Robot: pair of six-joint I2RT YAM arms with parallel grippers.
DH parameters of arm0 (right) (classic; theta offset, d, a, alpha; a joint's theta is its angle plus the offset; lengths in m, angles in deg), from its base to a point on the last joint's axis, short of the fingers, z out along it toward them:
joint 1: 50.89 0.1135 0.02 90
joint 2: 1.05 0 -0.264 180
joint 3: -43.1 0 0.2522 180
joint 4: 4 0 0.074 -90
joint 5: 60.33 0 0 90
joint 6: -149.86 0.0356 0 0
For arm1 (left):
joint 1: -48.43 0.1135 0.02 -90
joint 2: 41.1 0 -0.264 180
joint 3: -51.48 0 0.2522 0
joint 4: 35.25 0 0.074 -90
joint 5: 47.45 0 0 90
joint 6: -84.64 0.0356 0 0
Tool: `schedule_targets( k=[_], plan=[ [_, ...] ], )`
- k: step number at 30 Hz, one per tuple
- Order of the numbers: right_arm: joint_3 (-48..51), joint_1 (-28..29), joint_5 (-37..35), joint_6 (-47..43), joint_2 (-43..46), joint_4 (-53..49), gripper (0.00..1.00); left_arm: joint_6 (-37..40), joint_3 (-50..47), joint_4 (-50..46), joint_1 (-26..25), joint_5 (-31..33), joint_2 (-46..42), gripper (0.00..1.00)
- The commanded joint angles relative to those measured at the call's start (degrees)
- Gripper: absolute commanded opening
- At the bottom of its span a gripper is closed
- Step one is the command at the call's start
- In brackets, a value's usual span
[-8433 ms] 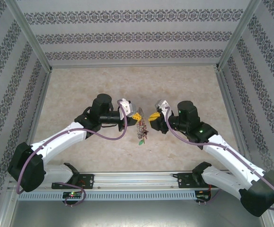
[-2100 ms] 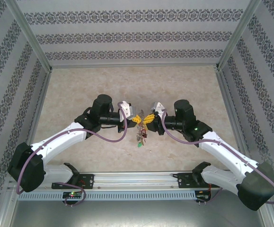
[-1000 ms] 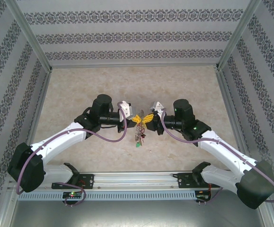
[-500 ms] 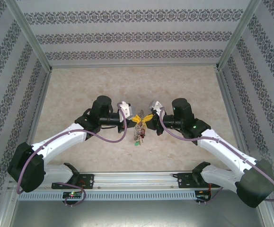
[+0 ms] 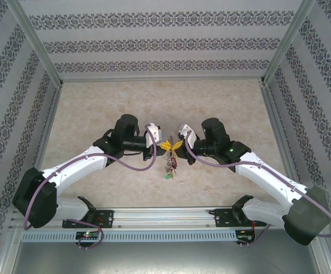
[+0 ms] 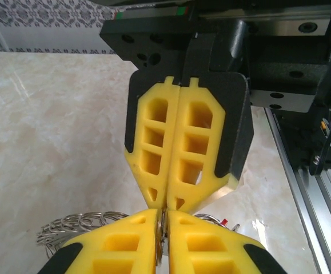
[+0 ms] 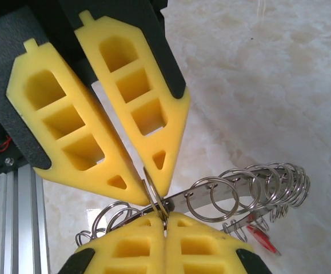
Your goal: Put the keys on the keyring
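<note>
Right pincer clenches the keyring (image 5: 169, 164) at its top, tip to tip with the slightly open left pincer, probably steadying it so its bunch hangs free.

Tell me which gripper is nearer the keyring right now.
Right: the right gripper pinches the keyring, hanging below its tips; the left gripper, slightly open, meets it tip to tip opposite.

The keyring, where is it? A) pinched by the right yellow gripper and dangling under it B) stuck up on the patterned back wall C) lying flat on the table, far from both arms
A: the keyring dangles under the spot where the left gripper and the right gripper meet tip to tip, only the right one shut on its metal.
</note>
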Motion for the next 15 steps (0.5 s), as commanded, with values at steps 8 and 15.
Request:
schedule_targets(
  k=[8, 15],
  plan=[
    [-2.53, 0.96, -1.55, -2.36, -0.37, 0.35, 0.0, 8.89, 5.36, -13.53, -0.29, -1.06, 2.12, 0.16],
    [-2.03, 0.99, -1.06, -2.32, -0.37, 0.28, 0.0, 10.09, 6.81, -15.34, -0.24, -0.93, 3.52, 0.15]
  ],
)
